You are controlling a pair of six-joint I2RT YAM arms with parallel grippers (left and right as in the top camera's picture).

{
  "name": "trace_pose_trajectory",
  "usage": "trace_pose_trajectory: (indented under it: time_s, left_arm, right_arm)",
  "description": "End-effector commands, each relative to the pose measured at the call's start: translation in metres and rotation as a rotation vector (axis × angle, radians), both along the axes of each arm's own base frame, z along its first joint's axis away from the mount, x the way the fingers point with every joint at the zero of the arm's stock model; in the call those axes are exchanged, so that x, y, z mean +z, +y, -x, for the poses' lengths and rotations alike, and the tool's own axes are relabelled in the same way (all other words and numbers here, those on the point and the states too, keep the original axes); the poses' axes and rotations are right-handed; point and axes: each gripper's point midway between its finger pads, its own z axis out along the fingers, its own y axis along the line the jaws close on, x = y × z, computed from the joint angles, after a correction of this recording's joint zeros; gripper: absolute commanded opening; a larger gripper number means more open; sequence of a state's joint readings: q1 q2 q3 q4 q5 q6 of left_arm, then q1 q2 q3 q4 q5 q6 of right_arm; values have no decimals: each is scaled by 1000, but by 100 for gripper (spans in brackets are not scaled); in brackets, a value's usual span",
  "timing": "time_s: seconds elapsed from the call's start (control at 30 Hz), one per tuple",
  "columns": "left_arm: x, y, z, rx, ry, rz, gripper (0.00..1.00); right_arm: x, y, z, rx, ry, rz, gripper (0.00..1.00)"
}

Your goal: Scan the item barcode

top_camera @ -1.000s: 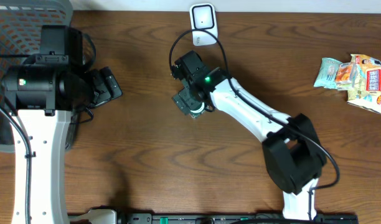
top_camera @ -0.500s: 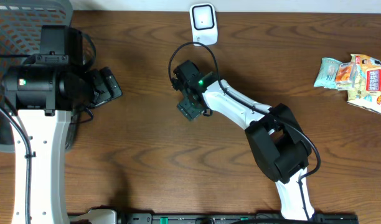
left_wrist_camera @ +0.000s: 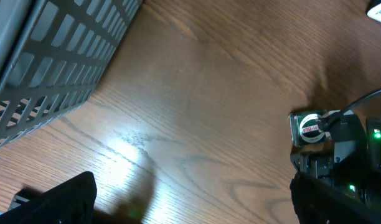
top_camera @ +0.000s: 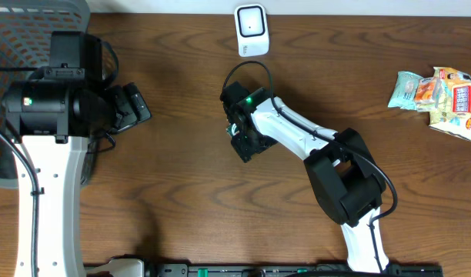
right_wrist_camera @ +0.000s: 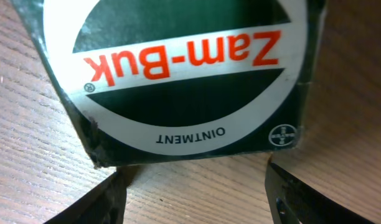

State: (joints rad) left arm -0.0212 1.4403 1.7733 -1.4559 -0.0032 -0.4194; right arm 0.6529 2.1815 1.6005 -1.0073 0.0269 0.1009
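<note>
Right fingers (right_wrist_camera: 97, 208) spread at ointment box (right_wrist_camera: 178, 93) | scanner (top_camera: 251, 29) near | snack packets (top_camera: 435, 96) apart

Ointment box (right_wrist_camera: 172, 74), top face, print seen upside down: "Zam-Buk" in orange-red on a white band, with a ® mark beside it. "OINTMENT" in small dark capitals beneath. Round cross emblem at one corner, its letters too small to read.
</note>
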Motion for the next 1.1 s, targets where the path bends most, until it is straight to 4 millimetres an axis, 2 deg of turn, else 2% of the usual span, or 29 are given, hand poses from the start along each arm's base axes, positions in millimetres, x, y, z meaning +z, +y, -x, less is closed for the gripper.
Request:
trace_pose_trajectory:
  time_s: [0.0, 0.1, 0.2, 0.3, 0.4, 0.5, 0.57, 0.7, 0.8, 0.93, 1.07]
  left_arm:
    - [-2, 3, 0, 12, 7, -7, 98]
    - [-2, 3, 0, 12, 7, -7, 98]
    - [-2, 3, 0, 12, 7, -7, 98]
    - [-2, 3, 0, 12, 7, -7, 98]
    - [-2, 3, 0, 12, 7, -7, 98]
    - [-2, 3, 0, 12, 7, -7, 98]
    - [-2, 3, 0, 12, 7, -7, 98]
    - [-2, 3, 0, 12, 7, -7, 97]
    - [-2, 3, 0, 12, 7, -7, 98]
    - [-2, 3, 0, 12, 7, -7, 98]
    - [-2, 3, 0, 12, 7, -7, 98]
  right_arm:
    - [19, 6, -18, -27, -88, -33, 68]
    - [30, 22, -38, -1, -172, -99, 74]
    - [34, 34, -52, 67, -230, -145, 88]
    - [36, 38, -59, 106, -261, -160, 89]
    - [37, 42, -63, 109, -280, -171, 88]
    - [36, 42, -65, 106, -290, -178, 74]
    - [33, 40, -67, 97, -292, -183, 71]
    - [22, 41, -60, 98, -258, -207, 64]
    - [15, 39, -50, 90, -220, -205, 64]
    - [11, 26, -35, -10, -153, -164, 65]
    - [10, 14, -19, -84, -82, -117, 58]
